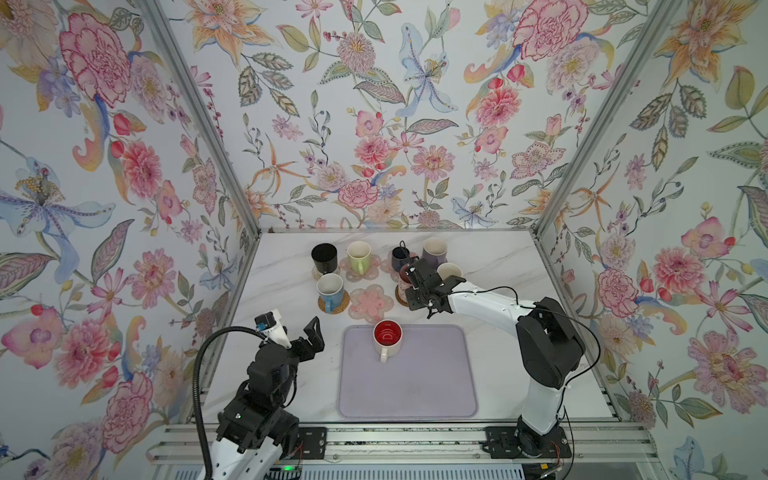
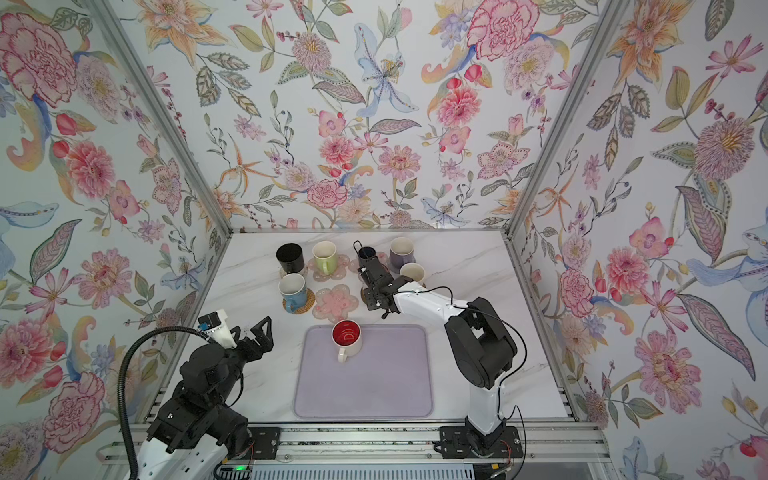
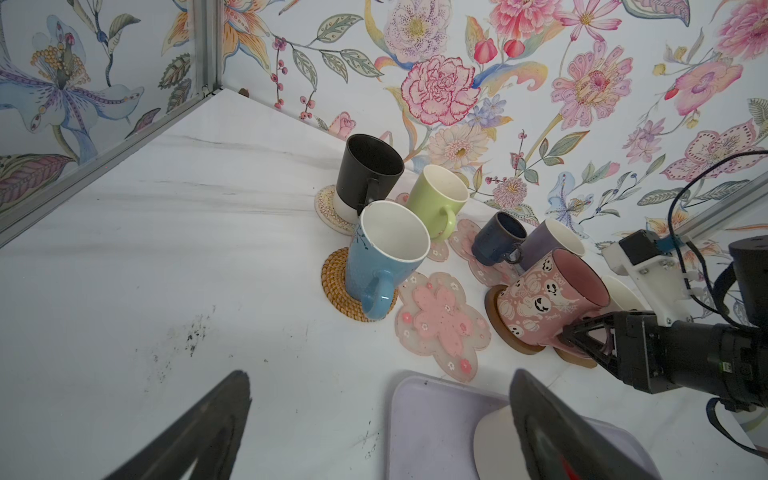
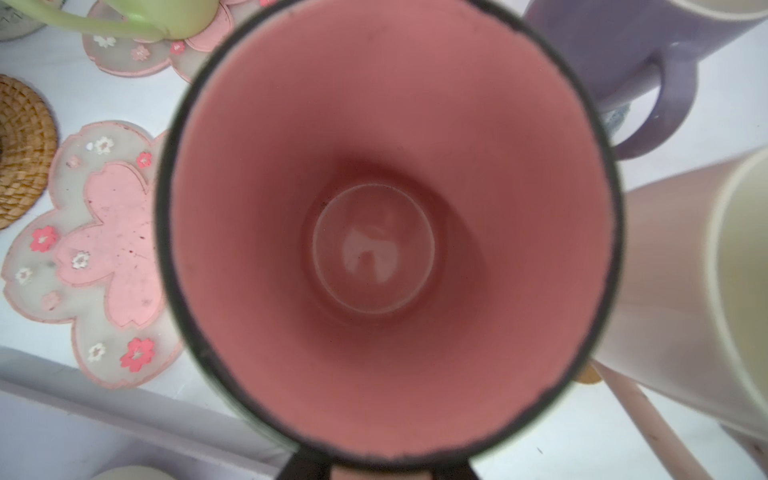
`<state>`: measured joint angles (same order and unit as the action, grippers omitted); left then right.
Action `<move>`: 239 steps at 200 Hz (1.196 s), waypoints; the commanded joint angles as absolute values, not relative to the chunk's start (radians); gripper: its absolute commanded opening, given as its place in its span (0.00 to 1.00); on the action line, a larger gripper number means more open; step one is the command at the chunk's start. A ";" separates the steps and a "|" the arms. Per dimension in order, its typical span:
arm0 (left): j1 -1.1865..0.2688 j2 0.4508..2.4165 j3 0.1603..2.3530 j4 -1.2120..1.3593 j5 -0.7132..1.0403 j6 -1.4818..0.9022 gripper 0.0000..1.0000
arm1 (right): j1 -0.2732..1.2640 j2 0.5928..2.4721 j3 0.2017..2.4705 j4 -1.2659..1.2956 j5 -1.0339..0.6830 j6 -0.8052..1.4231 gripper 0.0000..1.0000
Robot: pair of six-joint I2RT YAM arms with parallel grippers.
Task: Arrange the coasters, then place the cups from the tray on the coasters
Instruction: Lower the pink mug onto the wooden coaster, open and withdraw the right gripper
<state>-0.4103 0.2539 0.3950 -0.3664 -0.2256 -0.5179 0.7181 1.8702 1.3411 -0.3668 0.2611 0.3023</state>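
Floral wallpaper (image 1: pixel 374 124) boxes in my white marbled bench (image 1: pixel 498 266). At its 6 o'clock lies the lavender tray (image 1: pixel 436 386), round-cornered and low-rimmed. It carries one cup, the white mug (image 1: pixel 387 338) with a glossy red inside, standing at the tray's 11 o'clock corner with its handle toward 6.

Just beyond the tray, at 12, a translucent pink flower coaster (image 1: pixel 371 303) lies uncovered. At that coaster's 3 o'clock the pink mug (image 3: pixel 548 299), printed with white ghosts and pumpkins, pink within and dark-rimmed, stands on the brown disc coaster (image 3: pixel 495 320). My right gripper (image 1: pixel 409 277) sits over it with the jaws clenched on the handle.

At the flower coaster's 9 o'clock the light blue mug (image 1: pixel 330 291) rests on a tan woven round (image 3: pixel 334 278). Toward 12 stand the black mug (image 1: pixel 324 257), green mug (image 1: pixel 358 255), navy mug (image 1: pixel 399 254), lavender mug (image 1: pixel 434 249) and cream mug (image 1: pixel 449 271).

My left gripper (image 3: pixel 378 376) hangs beside the tray's 10 o'clock corner, jaws spread wide, released.
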 commanded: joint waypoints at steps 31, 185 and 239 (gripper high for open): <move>-0.407 0.241 0.408 -0.384 -0.253 -0.517 0.99 | 0.714 1.853 1.373 -0.329 0.262 0.308 0.40; -0.407 0.246 0.403 -0.383 -0.249 -0.517 0.99 | 0.663 1.101 0.735 -0.145 0.283 0.401 0.99; -0.407 0.254 0.410 -0.389 -0.228 -0.526 0.99 | 0.620 1.121 0.744 -0.123 0.271 0.419 0.99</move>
